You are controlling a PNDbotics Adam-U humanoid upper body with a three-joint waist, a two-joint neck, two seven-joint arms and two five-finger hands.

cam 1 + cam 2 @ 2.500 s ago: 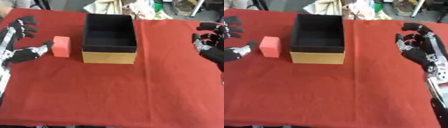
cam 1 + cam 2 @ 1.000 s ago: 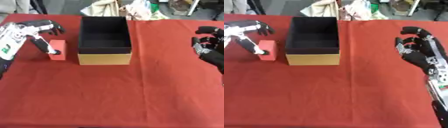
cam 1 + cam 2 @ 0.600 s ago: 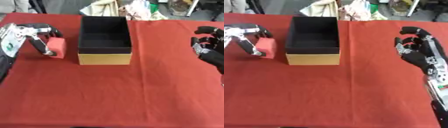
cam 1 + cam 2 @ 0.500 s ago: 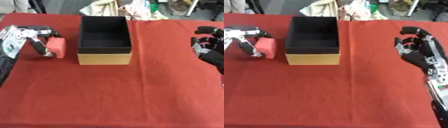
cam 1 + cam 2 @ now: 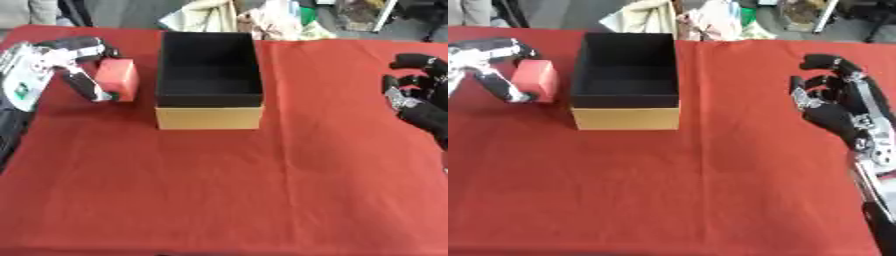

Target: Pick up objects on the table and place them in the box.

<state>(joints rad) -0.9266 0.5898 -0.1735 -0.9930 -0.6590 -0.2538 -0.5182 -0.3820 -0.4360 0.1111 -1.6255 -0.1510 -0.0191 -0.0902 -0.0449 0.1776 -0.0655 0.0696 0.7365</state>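
Note:
A red block (image 5: 117, 79) sits just left of the box (image 5: 210, 111), a tan box with a black inside, open on top. My left hand (image 5: 72, 64) is curled round the block, fingers over its top and thumb at its near side; the block looks tilted or raised off the red cloth. My right hand (image 5: 830, 98) hovers open at the right side of the table, fingers up, holding nothing.
A red cloth (image 5: 227, 185) covers the table. Beyond the far edge lie light-coloured bags and fabric (image 5: 236, 15). A chair base (image 5: 420, 15) shows at the far right.
My left hand has closed on the red block and brought it closer to the box's left wall. The right hand has stayed put.

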